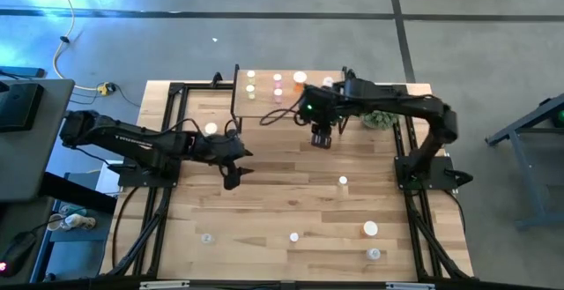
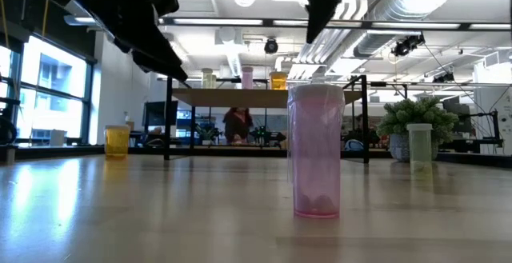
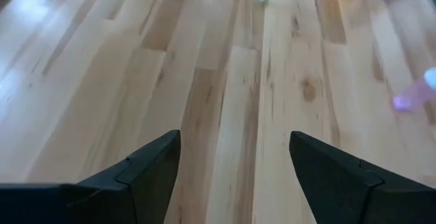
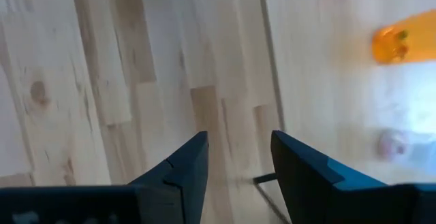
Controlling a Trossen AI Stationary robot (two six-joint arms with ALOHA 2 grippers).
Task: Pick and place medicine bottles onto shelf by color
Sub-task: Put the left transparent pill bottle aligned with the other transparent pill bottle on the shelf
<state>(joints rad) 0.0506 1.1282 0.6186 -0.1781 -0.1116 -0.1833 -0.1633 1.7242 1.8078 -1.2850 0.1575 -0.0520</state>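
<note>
High view: left claw [image 1: 232,179] spread wide, empty, mid-table [image 1: 264,193]; right claw [image 1: 322,138] narrow, empty, just beside shelf [image 1: 264,105]. Several bottles sorted there; loose bottles [image 1: 370,229] well apart near front edge.

Low view: pink bottle [image 2: 318,151] upright, tall and tippy; easily toppled by an off-centre grasp.

Wrist views: nothing between either claw's fingers.

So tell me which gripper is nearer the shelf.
Right. The right gripper hovers just off the shelf, near its front right corner; the left gripper hangs farther out over the table, empty.
</note>
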